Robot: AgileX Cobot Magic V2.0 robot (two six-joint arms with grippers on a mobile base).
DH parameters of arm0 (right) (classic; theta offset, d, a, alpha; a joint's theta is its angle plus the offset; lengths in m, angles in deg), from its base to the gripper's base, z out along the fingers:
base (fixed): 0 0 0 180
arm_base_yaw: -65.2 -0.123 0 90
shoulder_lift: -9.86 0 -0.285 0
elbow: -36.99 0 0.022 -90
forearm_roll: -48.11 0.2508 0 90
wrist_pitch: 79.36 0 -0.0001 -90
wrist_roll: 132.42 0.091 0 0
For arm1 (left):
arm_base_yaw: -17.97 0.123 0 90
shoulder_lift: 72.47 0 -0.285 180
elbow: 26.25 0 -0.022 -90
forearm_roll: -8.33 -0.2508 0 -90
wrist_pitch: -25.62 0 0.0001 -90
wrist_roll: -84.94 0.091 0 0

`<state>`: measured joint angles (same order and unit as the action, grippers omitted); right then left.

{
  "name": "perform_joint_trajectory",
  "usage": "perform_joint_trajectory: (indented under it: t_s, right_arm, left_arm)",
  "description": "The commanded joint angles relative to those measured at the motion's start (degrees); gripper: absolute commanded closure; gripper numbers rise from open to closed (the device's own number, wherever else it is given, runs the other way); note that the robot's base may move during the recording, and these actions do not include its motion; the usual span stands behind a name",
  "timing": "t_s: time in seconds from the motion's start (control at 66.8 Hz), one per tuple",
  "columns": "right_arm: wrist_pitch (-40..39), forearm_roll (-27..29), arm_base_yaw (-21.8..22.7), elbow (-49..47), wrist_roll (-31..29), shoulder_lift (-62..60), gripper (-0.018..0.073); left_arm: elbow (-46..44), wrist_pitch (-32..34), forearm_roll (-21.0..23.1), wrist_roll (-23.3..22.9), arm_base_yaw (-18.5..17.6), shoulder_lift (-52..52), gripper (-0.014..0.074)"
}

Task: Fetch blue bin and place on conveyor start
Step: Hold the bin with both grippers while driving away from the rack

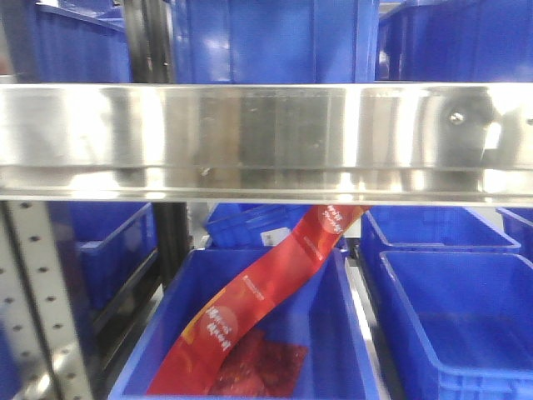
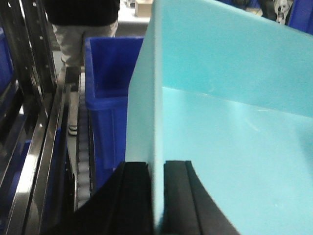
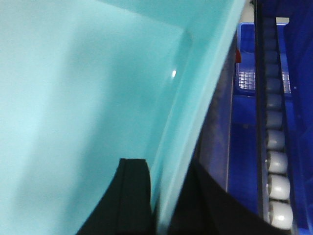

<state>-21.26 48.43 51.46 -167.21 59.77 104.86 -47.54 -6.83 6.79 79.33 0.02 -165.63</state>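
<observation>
My rack: steel shelving with dark blue bins on two levels.

A shiny stainless rail (image 1: 266,137) runs across my front view, and dark blue bins (image 1: 266,37) stand on the level above it. On the level below, a middle bin (image 1: 333,333) holds a long red printed strip (image 1: 275,283) lying over red packets (image 1: 258,367). A right-hand bin (image 1: 458,325) sits just beside it, and a third bin (image 1: 117,250) stands to its left, behind a perforated upright (image 1: 33,300). From my right wrist I see a roller track (image 3: 276,166) running alongside more blue bins.

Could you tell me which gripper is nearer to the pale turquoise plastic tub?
Neither: the left gripper and the right gripper each clamp a wall of the pale turquoise tub, one finger inside, one outside.
</observation>
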Motion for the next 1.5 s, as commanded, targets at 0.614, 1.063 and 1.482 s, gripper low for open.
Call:
perform_joint_trajectory:
  t_s: [0.614,1.063,1.482]
  right_arm:
    - [-7.7,0.0,-0.1,-0.3,-1.5,-0.5,0.0712]
    - [-7.7,0.0,-0.1,-0.3,-1.5,-0.5,0.0712]
    - [-7.7,0.0,-0.1,-0.3,-1.5,-0.5,0.0712]
  left_arm:
    - [-0.6,8.0,2.3,-0.4,-0.7,1.0,0.0708]
    - [-0.6,8.1,2.4,-0.4,-0.7,1.0,0.0708]
    - [-0.6,8.1,2.4,-0.4,-0.7,1.0,0.0708]
